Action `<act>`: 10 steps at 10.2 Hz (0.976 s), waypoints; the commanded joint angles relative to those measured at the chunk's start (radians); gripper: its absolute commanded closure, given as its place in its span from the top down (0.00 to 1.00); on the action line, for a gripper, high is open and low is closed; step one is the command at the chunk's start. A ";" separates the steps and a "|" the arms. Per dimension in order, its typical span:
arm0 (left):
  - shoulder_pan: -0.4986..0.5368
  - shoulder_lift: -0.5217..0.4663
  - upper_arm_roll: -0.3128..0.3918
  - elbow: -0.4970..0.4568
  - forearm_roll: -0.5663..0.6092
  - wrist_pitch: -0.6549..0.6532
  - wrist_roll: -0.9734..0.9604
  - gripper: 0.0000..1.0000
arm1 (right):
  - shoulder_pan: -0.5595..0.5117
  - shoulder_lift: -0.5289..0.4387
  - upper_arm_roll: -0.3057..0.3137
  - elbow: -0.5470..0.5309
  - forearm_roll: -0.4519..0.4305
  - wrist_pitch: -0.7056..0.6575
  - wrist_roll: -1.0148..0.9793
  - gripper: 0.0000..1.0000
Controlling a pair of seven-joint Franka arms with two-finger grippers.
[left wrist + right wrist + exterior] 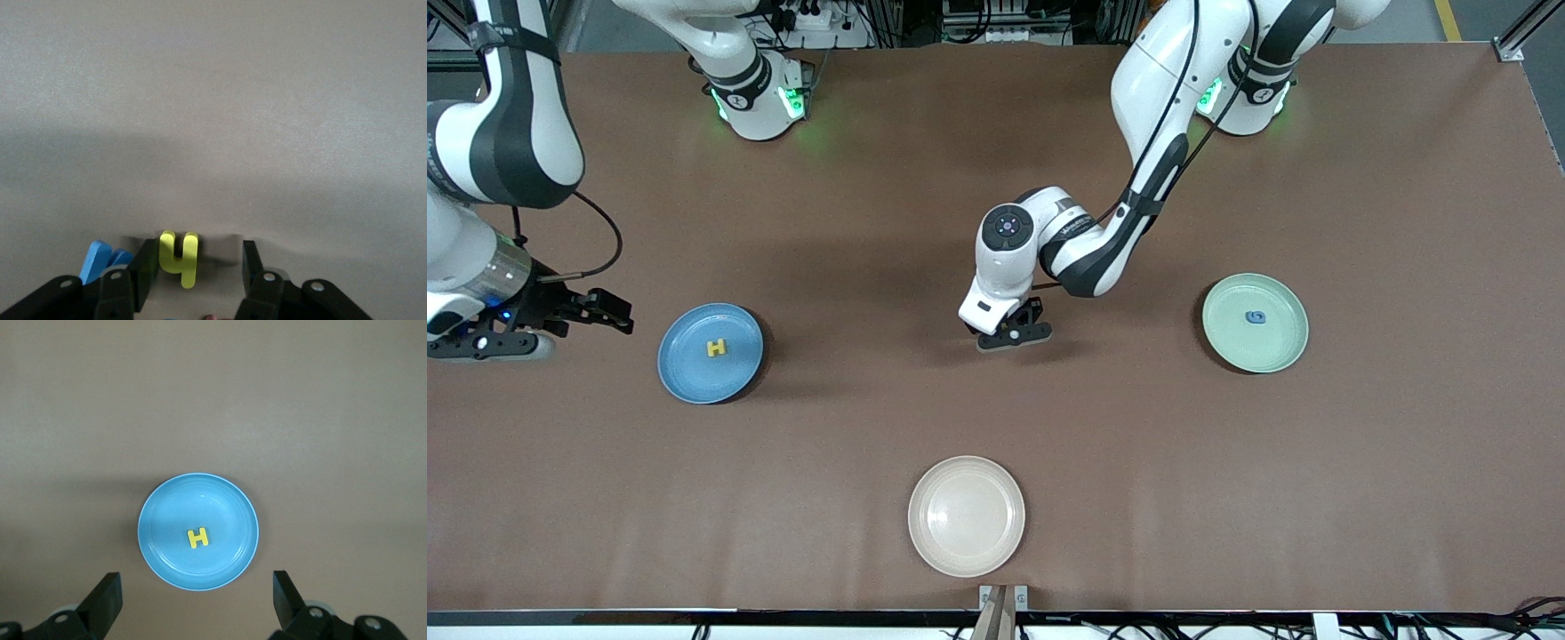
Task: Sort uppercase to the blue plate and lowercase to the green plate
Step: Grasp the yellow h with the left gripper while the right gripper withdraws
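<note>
We are closing the left gripper [193,273], its jaws half-spread astride the small yellow foam lowercase h [180,257] on the brown tabletop [871,222], bound for the mint-green plate [1280,351], while the right gripper [193,603] is waiting wide open above the blue plate [160,547].

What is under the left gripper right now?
Between the fingers of the left gripper, low over the table, a yellow lowercase h; beside it a blue letter, partly covered by the gripper, so unreadable.
</note>
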State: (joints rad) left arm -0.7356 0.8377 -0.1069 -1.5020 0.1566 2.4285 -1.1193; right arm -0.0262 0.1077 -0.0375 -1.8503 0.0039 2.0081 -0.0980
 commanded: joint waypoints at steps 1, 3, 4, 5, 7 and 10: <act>-0.011 0.026 0.013 0.020 0.027 0.003 -0.025 0.55 | -0.012 -0.016 0.013 0.003 0.010 -0.019 0.006 1.00; -0.011 0.031 0.013 0.020 0.027 0.003 -0.024 0.49 | -0.011 -0.017 0.013 0.028 0.069 -0.045 0.006 1.00; -0.011 0.031 0.013 0.020 0.027 0.006 -0.024 0.46 | -0.012 -0.016 0.013 0.029 0.094 -0.051 0.006 1.00; -0.011 0.031 0.013 0.020 0.027 0.006 -0.024 0.44 | -0.012 -0.013 0.013 0.030 0.094 -0.051 0.006 1.00; -0.011 0.031 0.013 0.020 0.027 0.006 -0.019 0.36 | -0.012 -0.011 0.011 0.031 0.094 -0.049 0.007 1.00; -0.011 0.031 0.013 0.020 0.029 0.006 -0.017 0.14 | -0.012 -0.019 0.011 0.045 0.091 -0.052 0.003 1.00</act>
State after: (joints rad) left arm -0.7371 0.8440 -0.1037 -1.4951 0.1570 2.4276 -1.1192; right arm -0.0261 0.1050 -0.0347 -1.8163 0.0771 1.9718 -0.0961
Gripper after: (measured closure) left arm 0.731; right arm 0.000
